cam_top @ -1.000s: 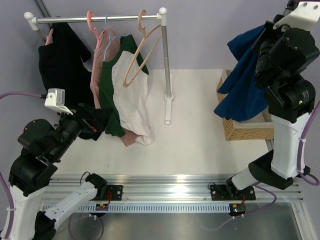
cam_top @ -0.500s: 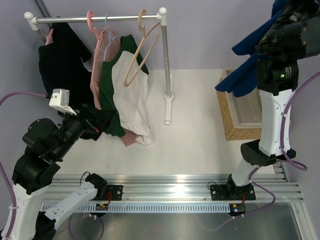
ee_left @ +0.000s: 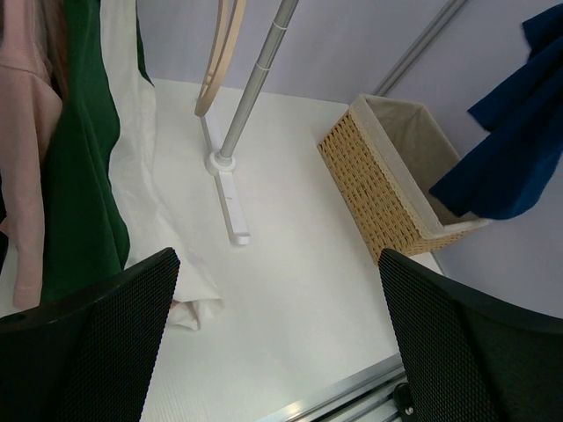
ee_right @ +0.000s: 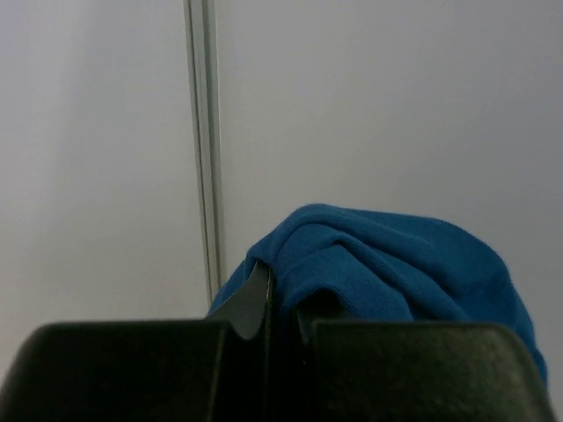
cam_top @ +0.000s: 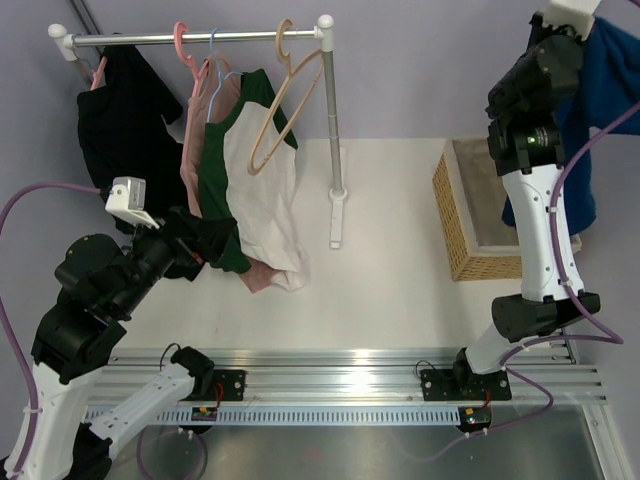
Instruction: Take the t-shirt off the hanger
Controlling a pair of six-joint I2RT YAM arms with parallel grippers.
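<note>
The dark royal-blue t-shirt (cam_top: 603,110) hangs off my right gripper (cam_top: 588,18) high at the far right, above and beyond the wicker basket. In the right wrist view the gripper (ee_right: 281,299) is shut on a bunched fold of the t-shirt (ee_right: 396,264). The t-shirt also shows in the left wrist view (ee_left: 519,141). The tan wooden hanger (cam_top: 285,100) hangs bare on the rail, far from the shirt, and also shows in the left wrist view (ee_left: 220,61). My left gripper (cam_top: 198,245) is open and empty (ee_left: 277,259), low beside the hanging garments.
A wicker basket (cam_top: 480,225) stands at the right. The metal rail (cam_top: 200,38) on its post (cam_top: 333,140) carries a black garment (cam_top: 125,120), a pink garment (cam_top: 195,140) and a white shirt with green sleeves (cam_top: 255,190).
My right arm has swung to the right, carrying the blue t-shirt from the basket's left side to the right edge. The left arm barely moved.
</note>
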